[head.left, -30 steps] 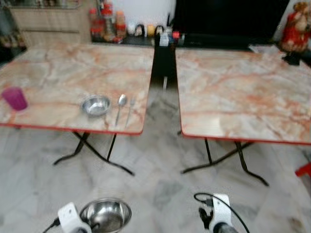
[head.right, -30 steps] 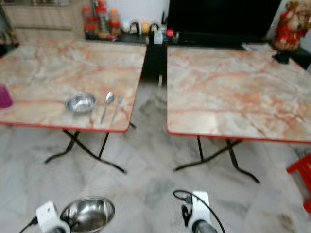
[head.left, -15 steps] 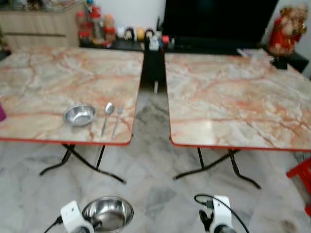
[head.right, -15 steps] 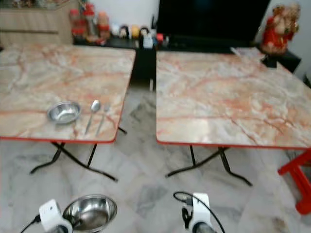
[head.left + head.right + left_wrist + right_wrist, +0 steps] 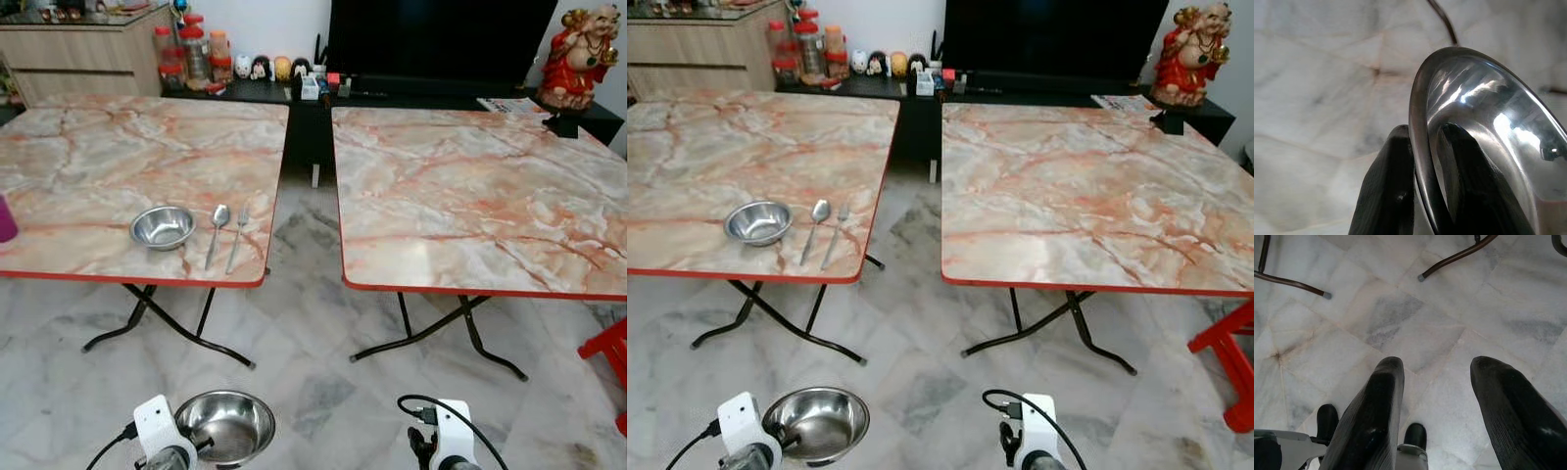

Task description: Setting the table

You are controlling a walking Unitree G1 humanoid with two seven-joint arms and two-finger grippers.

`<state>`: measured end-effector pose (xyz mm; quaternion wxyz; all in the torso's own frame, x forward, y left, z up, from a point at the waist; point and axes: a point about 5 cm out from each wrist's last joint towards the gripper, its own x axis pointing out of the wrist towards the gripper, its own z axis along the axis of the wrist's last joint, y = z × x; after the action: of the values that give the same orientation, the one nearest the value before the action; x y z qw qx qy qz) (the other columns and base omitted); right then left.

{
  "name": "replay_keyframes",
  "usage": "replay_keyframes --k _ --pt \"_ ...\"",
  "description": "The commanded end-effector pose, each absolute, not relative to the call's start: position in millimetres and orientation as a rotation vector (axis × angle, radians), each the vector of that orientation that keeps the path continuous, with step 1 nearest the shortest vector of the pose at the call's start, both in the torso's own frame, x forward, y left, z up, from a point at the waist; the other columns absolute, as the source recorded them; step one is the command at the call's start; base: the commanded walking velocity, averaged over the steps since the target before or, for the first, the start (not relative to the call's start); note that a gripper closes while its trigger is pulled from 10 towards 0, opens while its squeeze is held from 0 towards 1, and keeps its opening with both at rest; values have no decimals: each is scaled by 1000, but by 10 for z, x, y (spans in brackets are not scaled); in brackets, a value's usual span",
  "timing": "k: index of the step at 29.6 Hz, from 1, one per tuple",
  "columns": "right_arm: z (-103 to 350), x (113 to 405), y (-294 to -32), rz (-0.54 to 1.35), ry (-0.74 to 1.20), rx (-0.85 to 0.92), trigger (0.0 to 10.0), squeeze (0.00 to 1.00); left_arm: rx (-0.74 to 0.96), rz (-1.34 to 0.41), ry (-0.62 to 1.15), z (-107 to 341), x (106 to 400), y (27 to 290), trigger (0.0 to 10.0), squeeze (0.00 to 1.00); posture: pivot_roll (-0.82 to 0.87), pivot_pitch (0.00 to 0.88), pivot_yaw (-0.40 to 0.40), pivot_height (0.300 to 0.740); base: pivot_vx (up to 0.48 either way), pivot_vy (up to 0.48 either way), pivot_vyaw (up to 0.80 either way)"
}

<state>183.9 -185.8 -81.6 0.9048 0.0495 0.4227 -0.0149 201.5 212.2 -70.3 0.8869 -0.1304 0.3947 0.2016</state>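
Steel bowl pinched by its rim in the left gripper, right gripper spread empty; one place laid near the left table front edge, right table seemingly unset.

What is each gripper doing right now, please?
Left gripper: shut on the rim of a steel bowl.
Right gripper: open, holding nothing, above the floor.

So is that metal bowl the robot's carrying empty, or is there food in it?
Empty. The carried bowl shows only bare shiny metal inside; the left end effector is shut on its rim, one finger inside, one outside.
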Motion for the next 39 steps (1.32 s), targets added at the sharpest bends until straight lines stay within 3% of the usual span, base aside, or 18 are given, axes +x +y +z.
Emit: replay_keyframes --k 1,32,39 --pt "-804 1858 -1879 -48 866 109 10000 0 -249 419 844 -725 1981 2111 10000 0 34 0 -56 740 0 -364 0" --pt "-822 1812 -1932 -92 880 105 10000 0 -234 425 852 -741 1950 2108 10000 0 20 0 -50 740 0 -392 0" --pt "-828 1804 -1928 -89 886 105 10000 0 -228 370 841 -741 1959 2066 10000 0 20 0 -47 740 0 0 0"
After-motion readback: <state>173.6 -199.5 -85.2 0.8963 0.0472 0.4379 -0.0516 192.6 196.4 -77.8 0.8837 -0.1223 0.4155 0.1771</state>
